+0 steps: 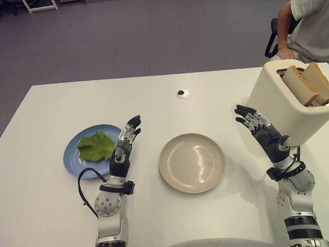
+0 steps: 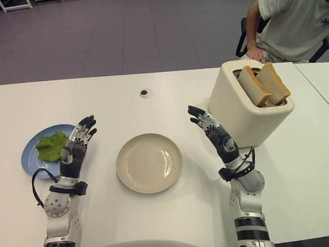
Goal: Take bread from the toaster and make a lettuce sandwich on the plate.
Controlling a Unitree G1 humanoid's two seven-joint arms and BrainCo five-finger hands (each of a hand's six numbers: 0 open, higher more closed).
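- Right hand [image 2: 213, 132] is released, fingers stretched out, holding nothing. It's up off the desk [image 1: 46, 211] just beside the toaster [image 2: 237, 110], on the side that faces the middle of the desk. Can't tell if the fingertips brush the wall, but it looks like a small gap.
- The two slices of bread [image 2: 263, 85] stick up out of the toaster's top slots, side by side and leaning a bit. From that hand they're higher up and further toward the right edge, so I'd guess it has to go up and over the toaster's rim, then pull along the way the slices stand.
- Left hand [image 1: 125, 140] is also open and empty, over by the blue plate [image 1: 71, 158] with the lettuce [image 1: 96, 146] toward the left edge. It's well apart from the toaster, so the bread is clearly the right hand's job.
- The cream plate [image 1: 191, 163] sits between the two hands, near the middle of the desk, nothing on it yet.
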